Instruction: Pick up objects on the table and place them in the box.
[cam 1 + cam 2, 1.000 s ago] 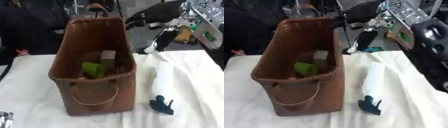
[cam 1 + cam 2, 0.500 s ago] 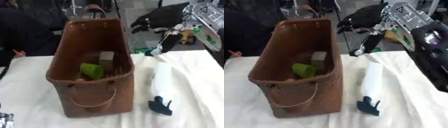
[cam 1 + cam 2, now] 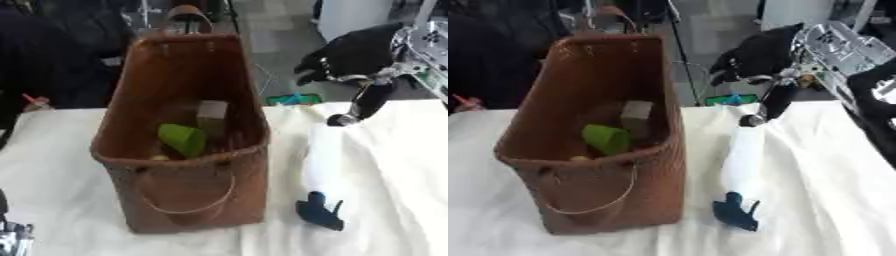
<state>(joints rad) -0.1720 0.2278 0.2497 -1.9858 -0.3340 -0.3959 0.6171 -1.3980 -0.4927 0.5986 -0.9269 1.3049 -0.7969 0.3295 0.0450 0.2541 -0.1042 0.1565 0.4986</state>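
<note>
No brand, label or writing can be read on anything here. A tall brown woven basket [image 3: 188, 165], the box of the task, stands on the table [image 3: 61, 165], which is covered with a creased white cloth. The basket has a thin looped cord handle on its near wall and a rounded handle at the far rim. Inside it lie a green cup-shaped thing [image 3: 182, 139], tilted on its side, and a tan block [image 3: 211, 113] standing behind it.

Just right of the basket a white spray bottle [image 3: 325, 167] lies on the cloth, its smooth body pointing away and its dark blue trigger head [image 3: 318, 212] towards the near edge.

The right hand [image 3: 756, 52], black and glossy, hangs above the far end of the bottle with its fingers open and pointing left and holds nothing; one dark finger [image 3: 776, 102] reaches down close to the bottle's far end.

Something metallic shows at the lower left corner; whether it is the left hand cannot be told.
</note>
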